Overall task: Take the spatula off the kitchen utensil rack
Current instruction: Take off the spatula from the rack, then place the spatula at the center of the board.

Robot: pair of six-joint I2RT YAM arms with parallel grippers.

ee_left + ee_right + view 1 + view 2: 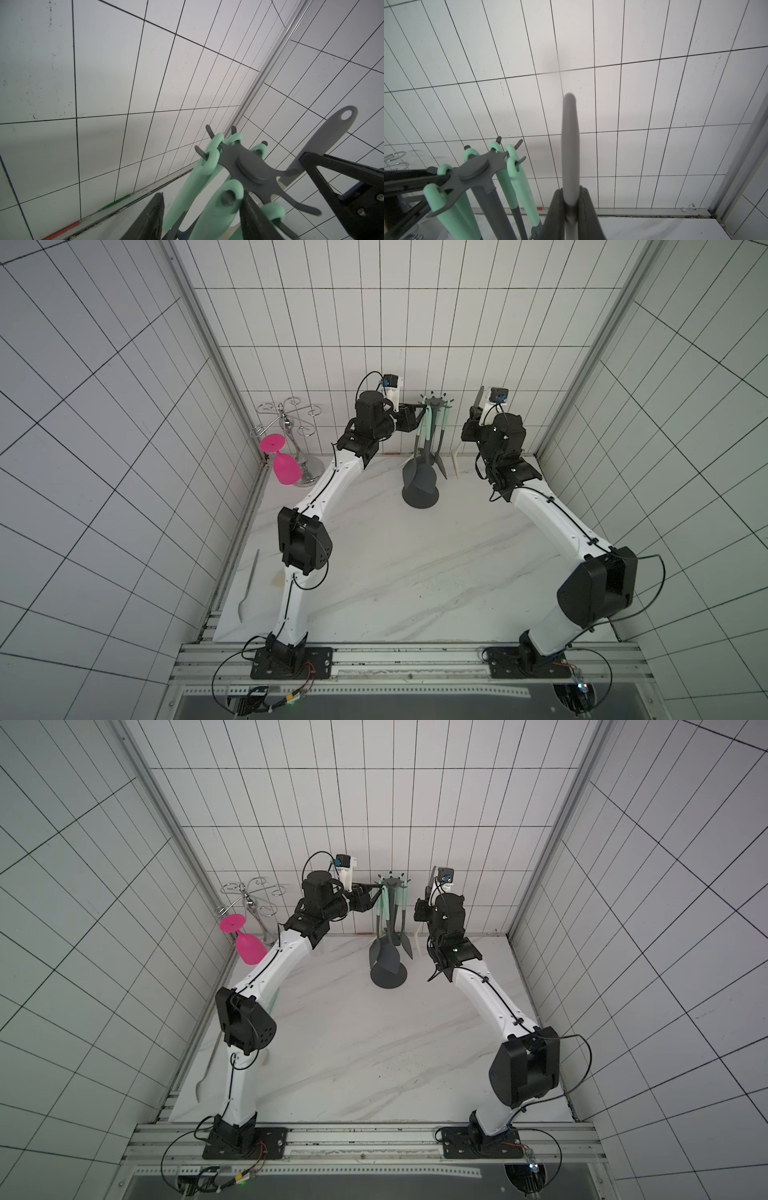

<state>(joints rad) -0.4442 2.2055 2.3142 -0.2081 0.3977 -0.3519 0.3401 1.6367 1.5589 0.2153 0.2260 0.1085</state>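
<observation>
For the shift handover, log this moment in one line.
left gripper: at kitchen utensil rack crown, grip unclear | right gripper: shut on spatula, beside rack | stage: spatula unhooked

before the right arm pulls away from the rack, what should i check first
1. right gripper shut on spatula handle: ok
2. spatula's hanging hole clear of the kitchen utensil rack hooks: ok
3. mint-handled utensils seated on their hooks: ok
4. rack standing on the table: ok
5. left gripper clamping the rack crown or only straddling it: cannot tell
6. spatula's lower end clear of the table: cannot tell
</observation>
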